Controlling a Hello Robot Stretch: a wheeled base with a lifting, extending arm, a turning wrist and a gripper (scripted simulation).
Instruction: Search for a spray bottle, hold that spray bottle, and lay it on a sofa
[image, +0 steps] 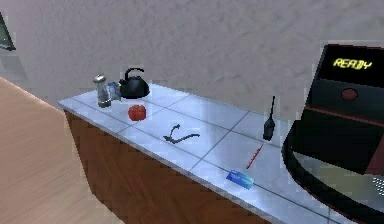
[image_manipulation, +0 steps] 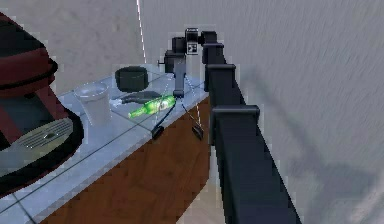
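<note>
In the arm side view a bright green, bottle-like thing (image_manipulation: 150, 107) lies on its side on the tiled countertop (image_manipulation: 110, 150). My arm (image_manipulation: 235, 130) runs up from the bottom edge, and the gripper (image_manipulation: 178, 90) hangs at its far end, close to the green thing's right end. I cannot tell whether the gripper holds anything or touches the green thing. In the forward view a dark slim thing with a thin top (image: 270, 122) stands upright on the counter (image: 215, 130) near a black machine.
Forward view: black kettle (image: 133, 83), glass shaker (image: 102, 90), red round fruit (image: 137, 112), dark tongs-like thing (image: 182, 133), red pencil (image: 257, 155), small blue item (image: 239, 178), black machine (image: 345, 100). Arm side view: clear cup (image_manipulation: 93, 102), dark bowl (image_manipulation: 132, 77), dark utensil (image_manipulation: 192, 125), red-and-black appliance (image_manipulation: 25, 80).
</note>
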